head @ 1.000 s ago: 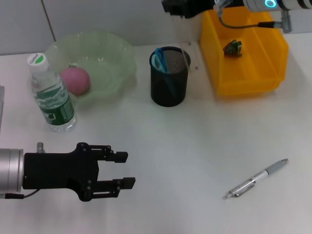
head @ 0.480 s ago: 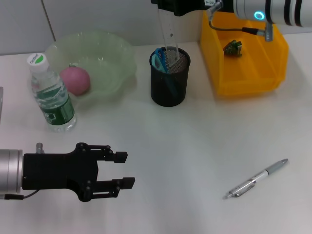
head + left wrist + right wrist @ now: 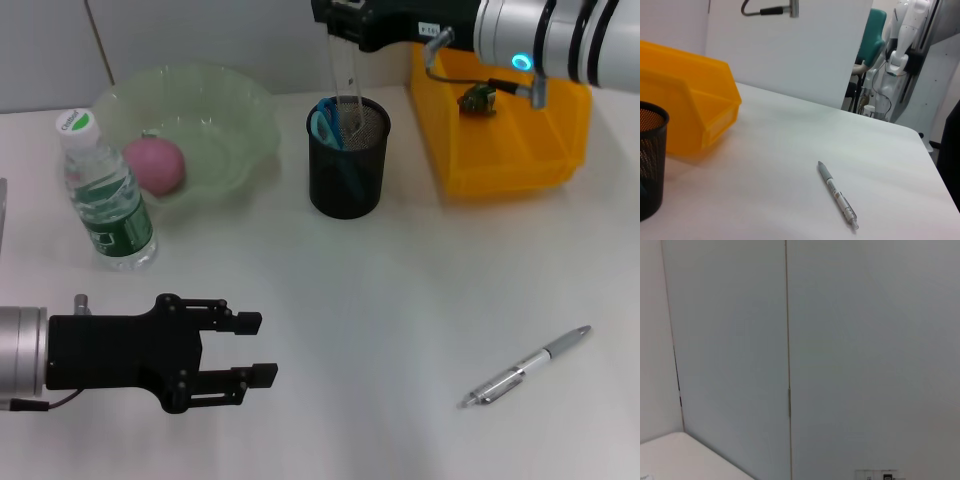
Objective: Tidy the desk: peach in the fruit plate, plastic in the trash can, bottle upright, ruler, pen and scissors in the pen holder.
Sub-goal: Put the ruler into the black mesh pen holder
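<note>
My right gripper (image 3: pixel 343 22) is at the back, above the black mesh pen holder (image 3: pixel 346 170), shut on a clear ruler (image 3: pixel 347 75). The ruler hangs upright with its lower end inside the holder's mouth. Blue-handled scissors (image 3: pixel 323 124) stand in the holder. The silver pen (image 3: pixel 525 378) lies on the table at the front right and also shows in the left wrist view (image 3: pixel 837 194). The pink peach (image 3: pixel 154 165) lies in the green bowl (image 3: pixel 240 100). The bottle (image 3: pixel 105 195) stands upright. Crumpled plastic (image 3: pixel 478 97) lies in the yellow bin (image 3: pixel 505 160). My left gripper (image 3: pixel 255 348) is open and empty at the front left.
The bowl and the bottle stand at the back left, the yellow bin at the back right next to the pen holder. The left wrist view shows the holder (image 3: pixel 650 160), the bin (image 3: pixel 685 110) and the table's far edge.
My right arm has moved left and down, bringing the ruler over the pen holder and lowering its end into it. The left arm has not moved.
</note>
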Available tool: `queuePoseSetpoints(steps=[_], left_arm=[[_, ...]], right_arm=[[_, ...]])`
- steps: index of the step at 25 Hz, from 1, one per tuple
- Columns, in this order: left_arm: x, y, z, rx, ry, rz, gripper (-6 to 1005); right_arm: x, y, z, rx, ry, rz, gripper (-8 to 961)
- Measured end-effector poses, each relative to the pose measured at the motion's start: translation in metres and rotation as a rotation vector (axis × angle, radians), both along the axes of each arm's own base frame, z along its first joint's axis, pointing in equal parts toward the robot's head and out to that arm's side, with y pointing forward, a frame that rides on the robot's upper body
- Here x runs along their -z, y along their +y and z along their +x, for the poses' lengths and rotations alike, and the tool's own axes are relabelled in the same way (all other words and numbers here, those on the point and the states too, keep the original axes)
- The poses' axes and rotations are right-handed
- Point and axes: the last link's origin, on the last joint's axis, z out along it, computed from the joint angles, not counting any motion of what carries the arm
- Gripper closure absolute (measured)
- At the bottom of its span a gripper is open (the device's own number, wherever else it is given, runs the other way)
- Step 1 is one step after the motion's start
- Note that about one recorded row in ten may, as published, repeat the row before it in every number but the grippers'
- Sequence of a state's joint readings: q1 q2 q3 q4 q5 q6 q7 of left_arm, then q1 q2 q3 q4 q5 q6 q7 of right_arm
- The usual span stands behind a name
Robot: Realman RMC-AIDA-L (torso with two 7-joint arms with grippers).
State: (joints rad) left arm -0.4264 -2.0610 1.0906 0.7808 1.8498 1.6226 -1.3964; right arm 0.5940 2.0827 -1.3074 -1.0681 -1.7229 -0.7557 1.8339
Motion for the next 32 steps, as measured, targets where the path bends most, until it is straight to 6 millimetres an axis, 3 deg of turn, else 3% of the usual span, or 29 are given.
queuePoseSetpoints(steps=[24,32], left_arm=[[0.000,0.000,0.000,-0.022,-0.013,-0.002,331],[-0.001,-0.002,-0.001,-0.024,-0.017,-0.004,320]], right_arm=[[0.033,-0.003,0.044,0.090,-0.039,-0.071,572],[0.033,-0.007,0.050,0.108,-0.022,-0.097,466]])
